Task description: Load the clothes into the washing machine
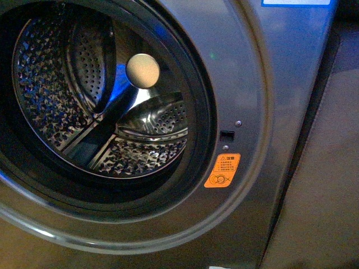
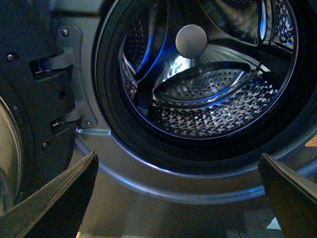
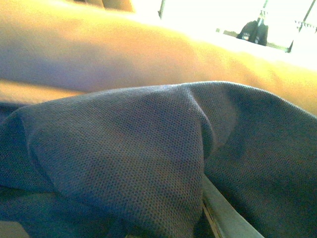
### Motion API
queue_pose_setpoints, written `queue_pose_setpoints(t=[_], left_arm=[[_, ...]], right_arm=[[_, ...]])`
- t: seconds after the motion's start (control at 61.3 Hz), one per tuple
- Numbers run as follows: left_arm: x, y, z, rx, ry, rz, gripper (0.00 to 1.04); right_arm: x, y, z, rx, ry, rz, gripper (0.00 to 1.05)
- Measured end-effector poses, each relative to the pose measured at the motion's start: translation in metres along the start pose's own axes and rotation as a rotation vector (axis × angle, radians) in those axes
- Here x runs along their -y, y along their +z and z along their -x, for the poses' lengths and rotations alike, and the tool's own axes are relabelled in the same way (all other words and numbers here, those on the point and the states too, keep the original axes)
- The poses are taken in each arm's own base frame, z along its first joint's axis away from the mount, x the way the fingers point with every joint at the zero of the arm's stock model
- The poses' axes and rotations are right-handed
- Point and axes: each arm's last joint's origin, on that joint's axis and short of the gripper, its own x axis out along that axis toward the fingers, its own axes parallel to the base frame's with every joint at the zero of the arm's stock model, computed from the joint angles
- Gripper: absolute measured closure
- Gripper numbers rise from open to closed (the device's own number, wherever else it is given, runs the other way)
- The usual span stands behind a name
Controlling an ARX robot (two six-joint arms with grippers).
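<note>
The washing machine [image 1: 280,84] fills the front view: a grey front-loader with its round porthole open on a shiny perforated drum [image 1: 73,101]. No arm appears there. The left wrist view faces the same drum [image 2: 213,94] from just outside the rim. My left gripper [image 2: 183,198] is open, its two dark fingers [image 2: 59,198] wide apart with nothing between them. In the right wrist view the clothes [image 3: 148,158], dark navy mesh fabric, bunch up and cover nearly everything. My right gripper is shut on the clothes, its fingers buried under the cloth.
An orange warning sticker [image 1: 222,170] sits right of the porthole. The open door's hinge and dark frame [image 2: 44,89] stand beside the left gripper. A pale round knob [image 1: 142,70] marks the drum's back. Behind the clothes lies a pale orange surface [image 3: 99,54].
</note>
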Motion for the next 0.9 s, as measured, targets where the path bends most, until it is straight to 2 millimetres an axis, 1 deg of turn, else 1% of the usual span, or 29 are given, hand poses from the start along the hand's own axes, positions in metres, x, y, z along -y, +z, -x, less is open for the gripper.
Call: queue_pose_setpoints(t=[0.082,0.114,0.131,0.163,0.18,0.212,0.261,0.31,0.359,0.441,0.457,0.588,0.653,0.686,0.734,0.816,0.898], left_arm=[[0.000,0.000,0.000,0.000,0.000,0.000,0.07],[0.000,0.000,0.000,0.000,0.000,0.000,0.07],[0.000,0.000,0.000,0.000,0.000,0.000,0.07],[0.000,0.000,0.000,0.000,0.000,0.000,0.07],[0.000,0.000,0.000,0.000,0.000,0.000,0.07],[0.000,0.000,0.000,0.000,0.000,0.000,0.07],[0.000,0.000,0.000,0.000,0.000,0.000,0.07],[0.000,0.000,0.000,0.000,0.000,0.000,0.07],[0.000,0.000,0.000,0.000,0.000,0.000,0.07],[0.000,0.000,0.000,0.000,0.000,0.000,0.07],[0.000,0.000,0.000,0.000,0.000,0.000,0.07],[0.000,0.000,0.000,0.000,0.000,0.000,0.07],[0.000,0.000,0.000,0.000,0.000,0.000,0.07],[0.000,0.000,0.000,0.000,0.000,0.000,0.07],[0.000,0.000,0.000,0.000,0.000,0.000,0.07],[0.000,0.000,0.000,0.000,0.000,0.000,0.07],[0.000,0.000,0.000,0.000,0.000,0.000,0.07]], right_arm=[[-0.010,0.029,-0.011,0.047,0.057,-0.030,0.99],[-0.017,0.047,-0.018,0.073,0.084,-0.043,0.99],[-0.019,0.051,-0.019,0.079,0.090,-0.045,0.99],[-0.028,0.068,-0.026,0.107,0.114,-0.052,0.99],[-0.030,0.073,-0.027,0.115,0.120,-0.052,0.99],[-0.041,0.090,-0.033,0.141,0.146,-0.056,0.99],[-0.053,0.106,-0.039,0.163,0.176,-0.067,0.99],[-0.072,0.128,-0.049,0.188,0.218,-0.093,0.99],[-0.083,0.142,-0.055,0.202,0.243,-0.108,0.99],[-0.111,0.168,-0.069,0.218,0.289,-0.151,0.99],[-0.114,0.171,-0.070,0.218,0.295,-0.156,0.99],[-0.159,0.204,-0.084,0.223,0.378,-0.208,0.99],[-0.178,0.216,-0.086,0.226,0.414,-0.221,0.99],[-0.191,0.223,-0.088,0.227,0.443,-0.227,0.99],[-0.204,0.229,-0.089,0.230,0.458,-0.226,0.99],[-0.240,0.244,-0.091,0.244,0.515,-0.237,0.99],[-0.258,0.248,-0.091,0.250,0.576,-0.245,0.99]])
